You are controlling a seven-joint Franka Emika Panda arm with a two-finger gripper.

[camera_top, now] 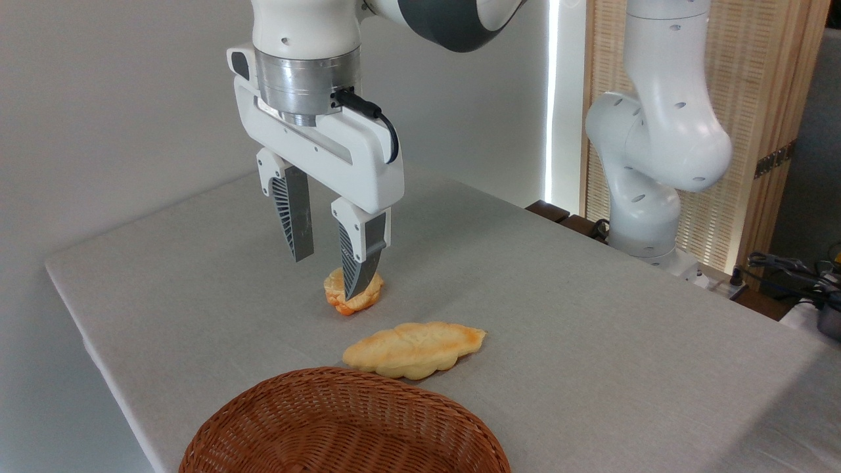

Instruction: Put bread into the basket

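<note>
1. The table [197, 263] is grey and fills most of the picture.
2. The gripper [328, 269] hangs at about 11 o'clock from the middle of the picture. Its two fingers [292, 217] point down and stand apart, with nothing held between them.
3. The bread [351, 295] is a small yellow bun with orange edges. It sits on the table under the gripper. One finger tip hides part of it. I cannot tell if the finger touches it.
4. The basket [341, 427] is big, brown and woven. It sits at 6 o'clock, at the front edge.
5. The long loaf [414, 349] lies between bun and basket, just beside the rim.
</note>
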